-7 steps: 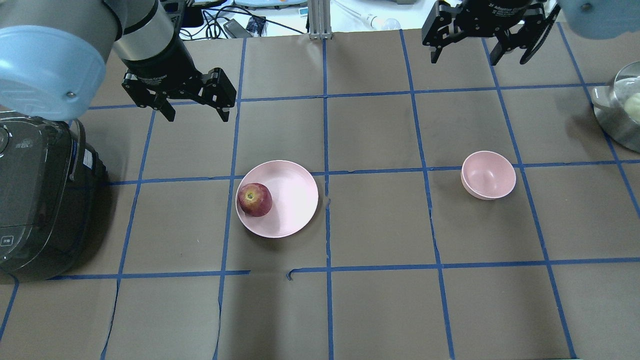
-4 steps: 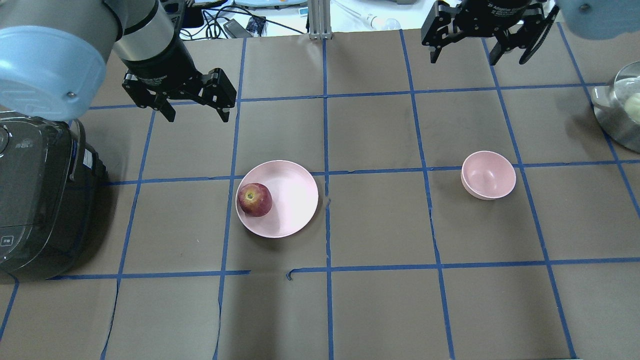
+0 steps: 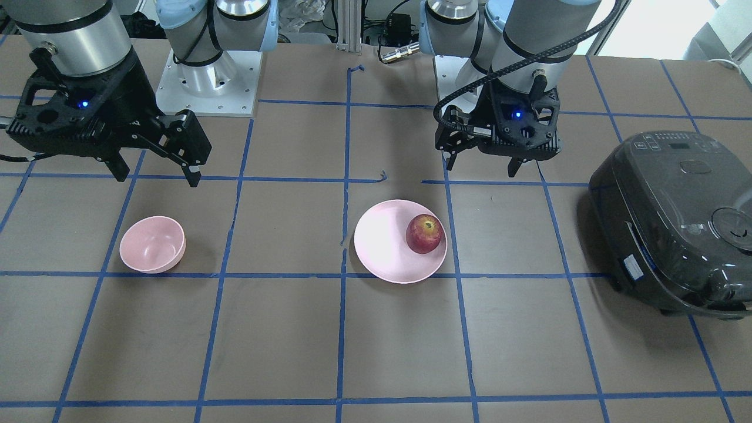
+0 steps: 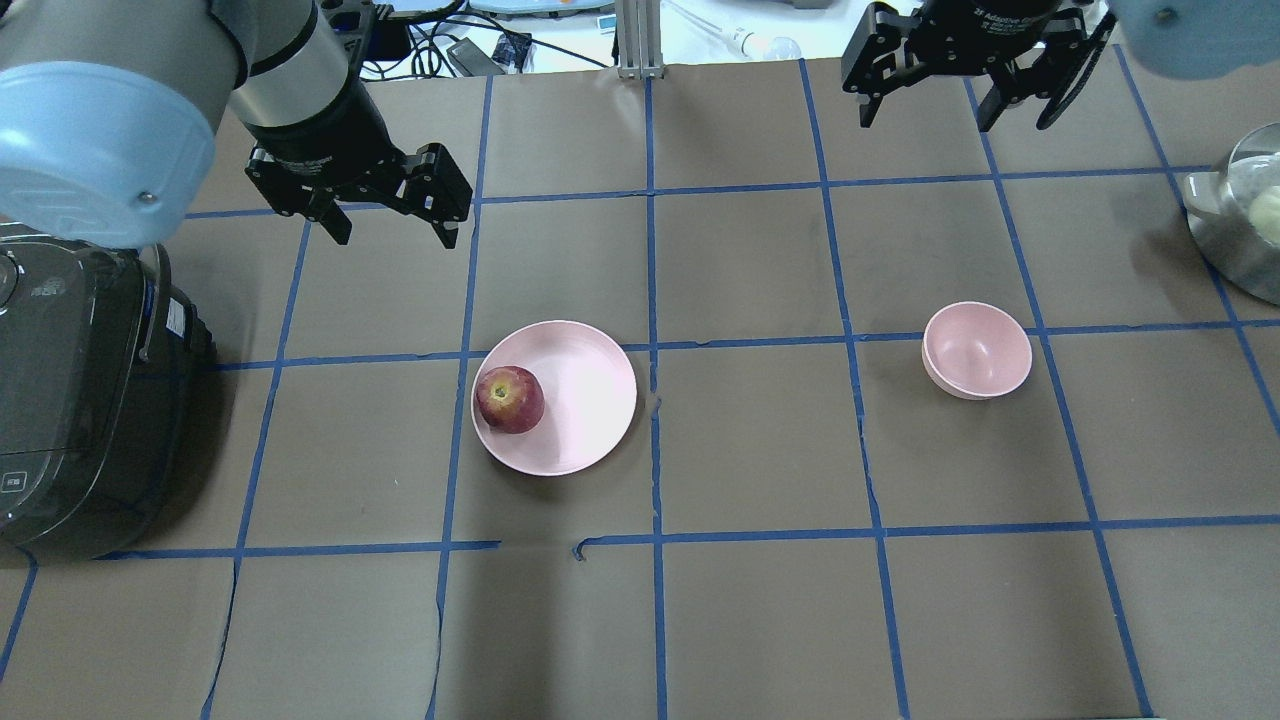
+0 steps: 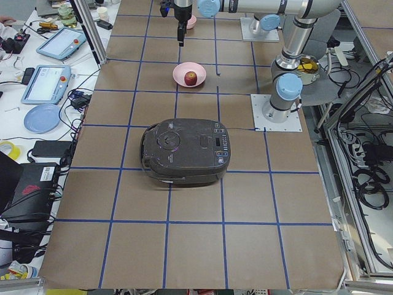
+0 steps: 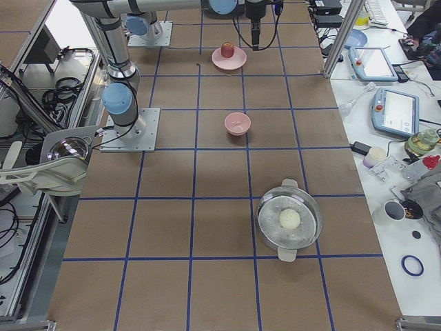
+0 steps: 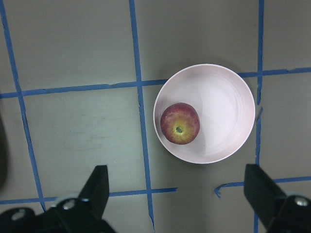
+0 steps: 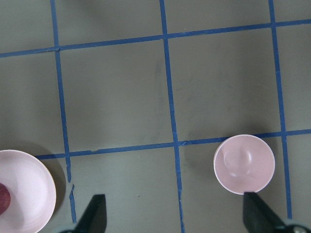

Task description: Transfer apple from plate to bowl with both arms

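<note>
Found the apple (image 4: pixel 510 399) stem-up on the pink plate (image 4: pixel 590 400), off centre, close to the rim farthest from the bowl (image 4: pixel 977 350), with the left gripper (image 4: pixel 393 238) raised clear of the plate on the apple's side and the right gripper (image 4: pixel 925 120) well apart from the plate on the bowl's side, both with fingers spread wide and empty. Judged the apple firm, smooth-skinned and prone to rolling on the glossy plate; best pinched from above across its widest middle, squarely, without bruising force.

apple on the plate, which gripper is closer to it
Left. The left gripper hovers raised, close by the apple; the right gripper hovers much farther off, over by the bowl.
</note>
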### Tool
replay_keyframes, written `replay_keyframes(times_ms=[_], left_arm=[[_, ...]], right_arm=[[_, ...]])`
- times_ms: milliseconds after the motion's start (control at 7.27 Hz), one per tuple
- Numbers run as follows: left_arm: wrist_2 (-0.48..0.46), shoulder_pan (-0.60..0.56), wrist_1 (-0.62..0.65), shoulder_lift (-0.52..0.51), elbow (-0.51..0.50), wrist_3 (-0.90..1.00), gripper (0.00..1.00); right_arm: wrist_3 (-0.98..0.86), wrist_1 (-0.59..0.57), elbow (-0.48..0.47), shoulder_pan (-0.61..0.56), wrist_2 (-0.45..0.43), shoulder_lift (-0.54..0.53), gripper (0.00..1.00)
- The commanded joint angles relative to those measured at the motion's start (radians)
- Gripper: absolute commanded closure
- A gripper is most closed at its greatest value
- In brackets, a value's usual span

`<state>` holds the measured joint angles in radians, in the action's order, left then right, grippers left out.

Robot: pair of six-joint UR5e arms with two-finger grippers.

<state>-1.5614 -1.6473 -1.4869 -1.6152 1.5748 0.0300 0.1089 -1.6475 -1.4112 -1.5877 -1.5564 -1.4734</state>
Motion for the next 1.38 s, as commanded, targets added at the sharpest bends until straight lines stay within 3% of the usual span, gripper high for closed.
replay_keyframes(times_ms=[0,1100,1238], left_arm=[[0.004,0.001,0.028,-0.014,0.037,-0.001,0.0],[0.004,-0.019,0.105,-0.052,0.079,-0.097,0.0],[-0.002,-0.044,0.167,-0.058,0.115,-0.098,0.0]], right_arm=[[0.0,-0.003,0.0,0.0,0.001,0.001,0.0],[0.0,0.008,0.003,0.002,-0.004,-0.007,0.0],[0.0,0.008,0.003,0.002,-0.002,-0.007,0.0]])
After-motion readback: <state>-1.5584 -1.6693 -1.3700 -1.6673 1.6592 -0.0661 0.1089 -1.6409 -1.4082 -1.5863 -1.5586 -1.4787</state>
